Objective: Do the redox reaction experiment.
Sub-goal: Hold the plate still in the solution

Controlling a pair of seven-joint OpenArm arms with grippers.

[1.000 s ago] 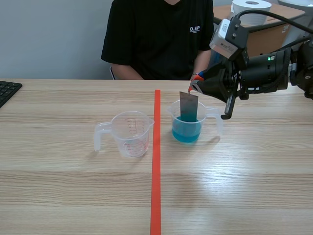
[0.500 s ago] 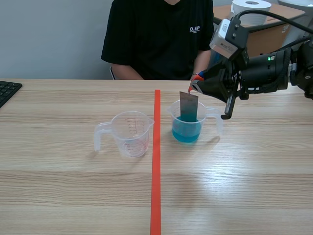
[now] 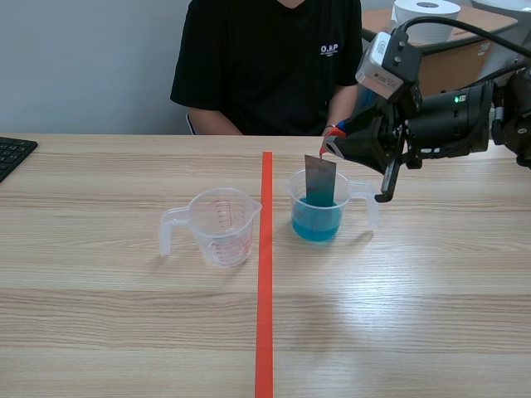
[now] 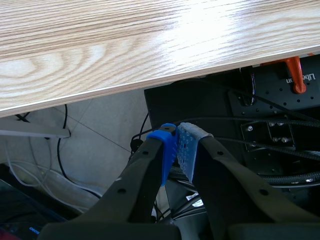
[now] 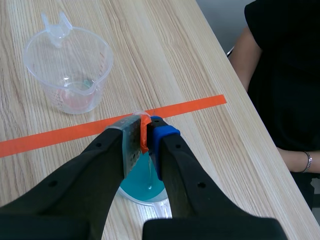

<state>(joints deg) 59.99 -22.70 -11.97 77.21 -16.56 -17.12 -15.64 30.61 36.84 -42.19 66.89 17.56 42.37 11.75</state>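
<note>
A clear measuring cup holding blue liquid stands just right of the orange tape line. My right gripper is shut on the red holder of a grey metal strip, whose lower end dips into the blue liquid. In the right wrist view the red holder sits pinched between my fingers above the blue liquid. An empty clear measuring cup with red markings stands left of the tape; the same empty cup lies ahead of my right gripper. My left gripper is shut on nothing, below the table edge.
A person in a black shirt sits across the table. A black keyboard lies at the far left edge. A cardboard box and a paper roll stand at the back right. Cables and black hardware lie under the table.
</note>
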